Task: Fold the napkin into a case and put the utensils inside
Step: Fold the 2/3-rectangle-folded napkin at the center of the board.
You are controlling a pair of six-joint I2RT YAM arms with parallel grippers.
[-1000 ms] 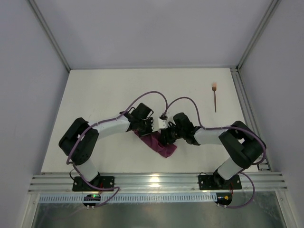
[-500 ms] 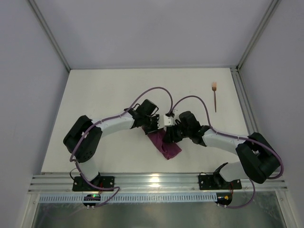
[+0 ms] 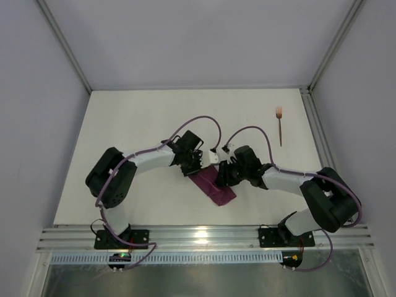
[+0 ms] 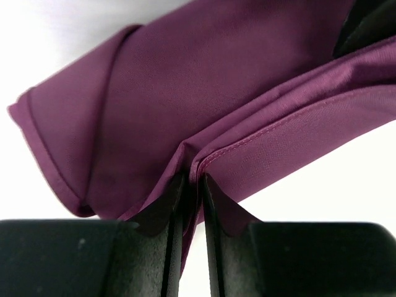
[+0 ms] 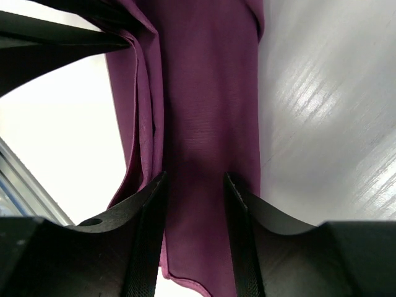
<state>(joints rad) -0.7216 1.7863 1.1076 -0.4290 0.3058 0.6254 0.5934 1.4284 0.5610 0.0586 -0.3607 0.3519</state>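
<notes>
The maroon-purple napkin (image 3: 215,189) lies folded into a narrow layered strip on the white table between my two arms. My left gripper (image 3: 196,168) is at its far-left end. In the left wrist view that gripper (image 4: 193,180) is shut on a hemmed fold of the napkin (image 4: 204,80). My right gripper (image 3: 221,177) hovers over the strip from the right. In the right wrist view it (image 5: 195,179) stands open astride the napkin (image 5: 207,93), its fingers apart from the cloth. A copper fork (image 3: 280,127) lies far back on the right, tines pointing away.
An aluminium rail (image 3: 204,236) runs along the near table edge by both arm bases. Grey walls and metal frame posts (image 3: 312,133) bound the table on the left, back and right. Purple cables loop above both wrists.
My right gripper has opened and let go of the napkin. The right arm's elbow swung out to the right. My left gripper shifted slightly right, still pinching the cloth.
</notes>
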